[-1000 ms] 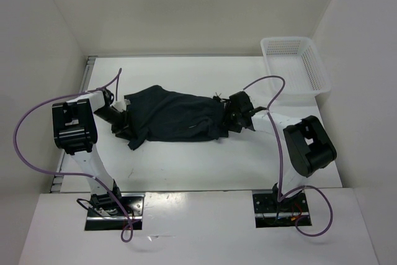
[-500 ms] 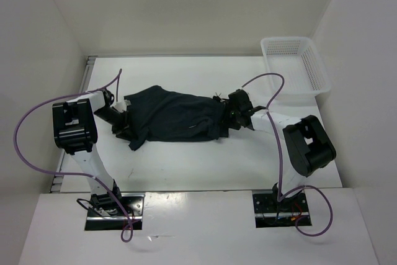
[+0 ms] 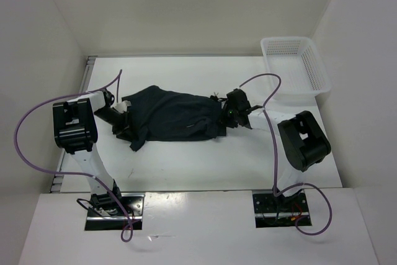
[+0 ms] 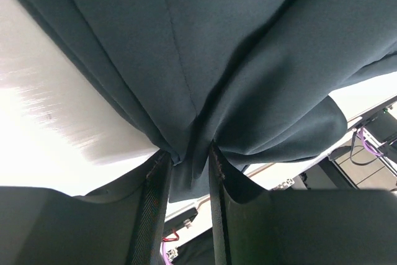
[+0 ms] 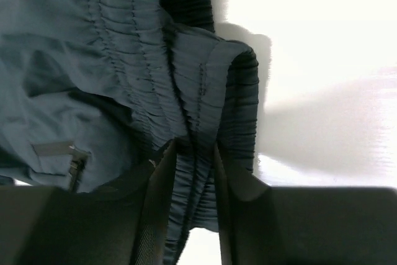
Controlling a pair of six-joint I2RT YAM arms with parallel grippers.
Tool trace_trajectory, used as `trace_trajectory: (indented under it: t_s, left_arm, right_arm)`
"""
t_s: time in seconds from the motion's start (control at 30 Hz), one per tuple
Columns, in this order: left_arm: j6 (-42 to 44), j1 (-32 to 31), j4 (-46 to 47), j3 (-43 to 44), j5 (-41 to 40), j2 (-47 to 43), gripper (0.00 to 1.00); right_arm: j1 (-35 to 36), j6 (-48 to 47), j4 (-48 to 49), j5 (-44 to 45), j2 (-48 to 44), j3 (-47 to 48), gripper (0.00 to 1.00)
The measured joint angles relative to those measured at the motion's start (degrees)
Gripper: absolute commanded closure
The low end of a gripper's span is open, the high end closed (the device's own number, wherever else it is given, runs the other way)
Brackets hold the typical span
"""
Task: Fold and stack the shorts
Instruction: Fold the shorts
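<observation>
Both arms low, reaching inward. Left gripper [image 4: 184, 159] pinches a fold of the shorts [image 3: 177, 116]; right gripper [image 5: 193, 147] is clamped on the waistband [image 5: 186, 91]. Basket [image 3: 317, 66] far right, apart.

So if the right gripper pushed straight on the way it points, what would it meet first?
The dark navy soft cloth shorts: their gathered waistband sits pinched between the fingers of the right gripper, with more cloth bunched just beyond.

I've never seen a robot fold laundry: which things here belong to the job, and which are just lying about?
In the job: dark shorts, pinched at one end by the left tool, at the gathered waistband by the right tool.
Lying about: white mesh basket at the far right corner of the table, apart from the shorts.
</observation>
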Motion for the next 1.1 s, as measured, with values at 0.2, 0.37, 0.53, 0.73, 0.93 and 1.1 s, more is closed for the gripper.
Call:
trace_trajectory:
  t_s: [0.2, 0.37, 0.53, 0.73, 0.93, 1.1]
  left_arm:
    - [0.04, 0.07, 0.04, -0.66, -0.26, 0.09, 0.78]
    - [-0.11, 0.55, 0.02, -1.25, -0.55, 0.15, 0.84]
    - [-0.11, 0.61, -0.02, -1.18, -0.63, 0.15, 0.8]
    - [-0.13, 0.57, -0.33, -0.9, -0.63, 0.26, 0.77]
    - [-0.13, 0.57, -1.07, -0.55, -0.92, 0.31, 0.69]
    - [-0.13, 0.57, -1.38, -0.52, -0.9, 0.31, 0.66]
  right_arm:
    - [0.0, 0.17, -0.48, -0.55, 0.22, 0.22, 1.0]
    - [-1.22, -3.41, -2.49, -0.61, -1.18, 0.7, 1.0]
    - [-6.97, -8.92, -5.66, -0.92, -4.72, 2.51, 1.0]
    - [-10.34, -15.04, -8.61, -1.88, -4.72, 6.86, 0.79]
    - [-10.27, -18.23, -9.6, -2.56, -1.36, 8.9, 0.47]
    - [-10.27, -17.99, -9.22, -3.72, -3.45, 7.52, 0.42]
